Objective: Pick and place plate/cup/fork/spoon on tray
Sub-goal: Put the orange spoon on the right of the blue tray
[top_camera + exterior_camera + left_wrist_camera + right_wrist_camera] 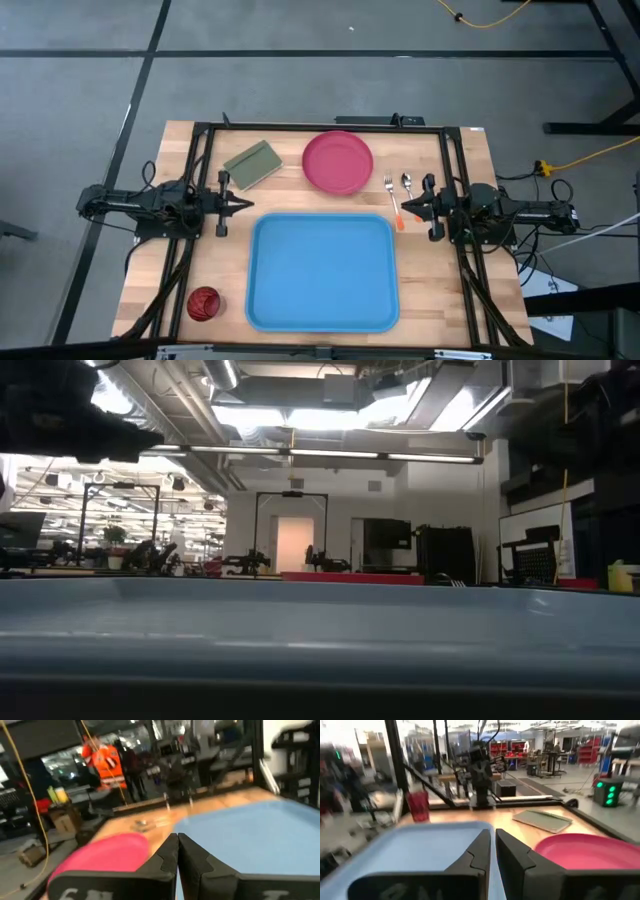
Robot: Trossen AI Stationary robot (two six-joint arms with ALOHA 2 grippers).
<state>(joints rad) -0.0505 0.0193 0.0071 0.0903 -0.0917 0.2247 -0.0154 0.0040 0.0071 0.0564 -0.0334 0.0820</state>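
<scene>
The blue tray (322, 270) lies in the table's middle, near the front edge. The pink-red plate (338, 162) rests flat behind it. The fork (392, 200) with its orange handle and the silver spoon (407, 184) lie right of the plate. The dark red cup (204, 303) stands at the near left. My left gripper (246, 205) is shut and empty above the table, left of the tray; it also shows in its wrist view (177, 839). My right gripper (406, 208) is shut and empty, right of the tray by the fork's handle; it also shows in its wrist view (492, 834).
An olive-green thin, flat object (252, 165) lies at the far left, beside the plate. A black frame (320, 127) runs along the table's far edge and sides. A person in an orange vest (102, 762) stands in the room beyond the table.
</scene>
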